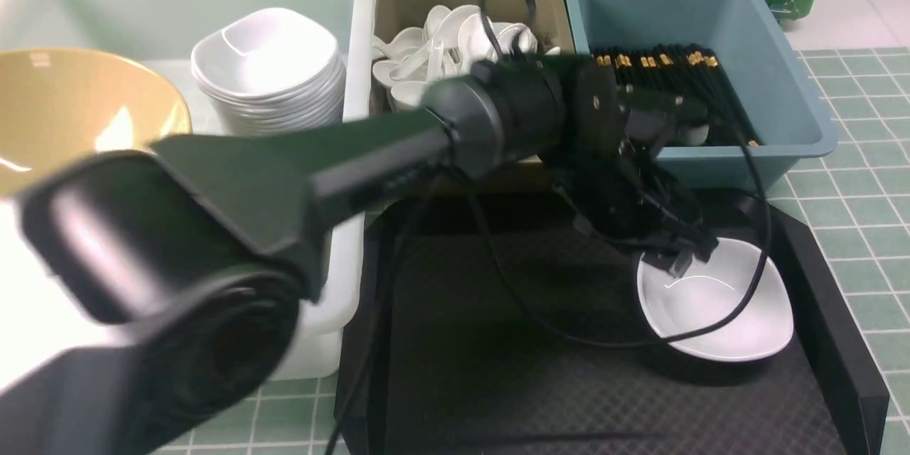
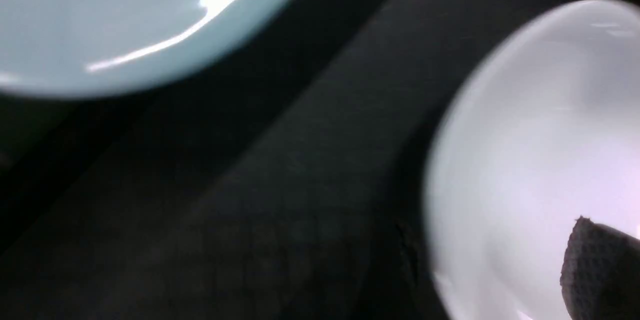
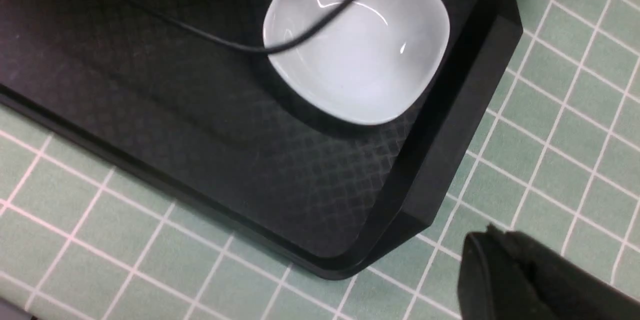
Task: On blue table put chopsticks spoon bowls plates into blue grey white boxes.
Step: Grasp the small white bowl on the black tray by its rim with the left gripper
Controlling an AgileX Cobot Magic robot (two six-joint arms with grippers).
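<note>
Left claw (image 1: 679, 261) angled down onto plate (image 1: 718, 313) rim, grip unclear.

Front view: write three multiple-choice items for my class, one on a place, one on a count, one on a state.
1. The chopsticks lie in the: A grey box; B blue box; C white box.
2. How many plates lie on the tray? A one; B two; C three.
3. The plate on the tray is: A upside down; B upright; C standing on edge.

Key: 1 B, the black sticks fill the blue box. 2 A, only a single plate lies on the tray. 3 B, its hollow faces up.
</note>
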